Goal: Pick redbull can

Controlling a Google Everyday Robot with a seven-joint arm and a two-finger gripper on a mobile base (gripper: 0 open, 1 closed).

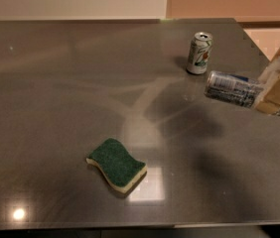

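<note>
camera view, left to right from my remote seat: a green sponge [116, 164] lies toward the front edge of the counter [55, 83], left of its middle. a short white can [199, 52] stands upright near the back right corner. just in front of it, by the right edge, the redbull can [231, 89] lies nearly level, and its shadow falling apart from it makes me judge it is off the surface. the gripper [269, 90] comes in over the right edge, fingers clamped on the can's right end. i expect the can to be light, thin-walled and slick, easy to dent. held at one end, it may swivel; a mid-body hold with modest squeeze would be safer.
</note>
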